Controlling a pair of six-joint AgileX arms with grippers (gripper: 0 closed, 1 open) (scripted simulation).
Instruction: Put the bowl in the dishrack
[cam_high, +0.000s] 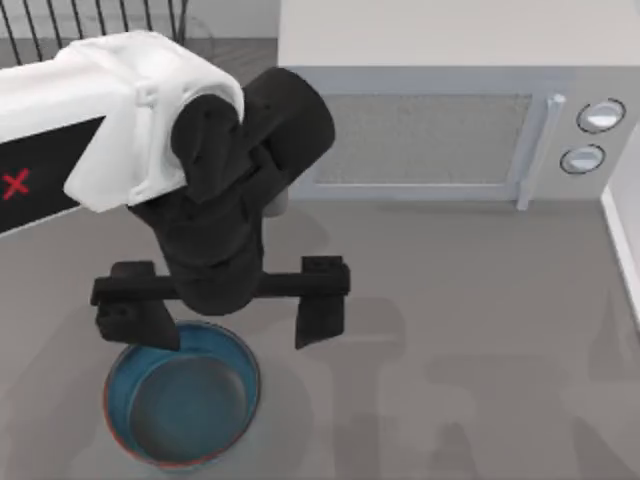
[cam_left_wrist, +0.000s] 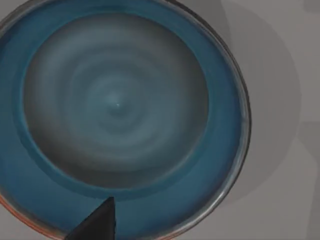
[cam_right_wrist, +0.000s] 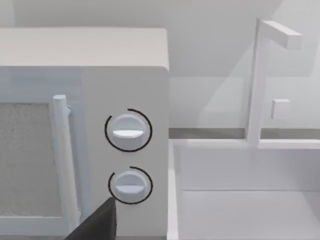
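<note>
Top view looks down on a plain grey table (cam_high: 470, 340), matte and even, with soft shadows falling across it. A white boxy microwave (cam_high: 440, 120) sits at the far edge; I use it as the landmark. Its door has a speckled mesh window, a vertical bar handle and two round dials on the panel beside it. Left of the microwave, at the table's far corner, the thin black wires of the dishrack (cam_high: 90, 25) stand upright and see-through.

In front of the microwave and toward its left end, the left gripper (cam_high: 225, 325) hangs over the table on a white-shelled arm with a black wrist. Its two black fingers are spread wide on a crossbar, holding nothing. One finger stands at the far rim of the bowl (cam_high: 182, 405), the other well outside it. The bowl rests upright on the table, nearer the viewer than the microwave.

Left wrist view adds the bowl's (cam_left_wrist: 120, 107) inside: a glossy blue wall, a grey bottom with faint rings, a thin reddish edge.

Right wrist view faces the microwave's (cam_right_wrist: 125, 75) dials, and beside it a white sink basin (cam_right_wrist: 245, 210) with a squared white faucet (cam_right_wrist: 260, 80). Whether the right gripper's fingers are open or closed, I cannot tell.
</note>
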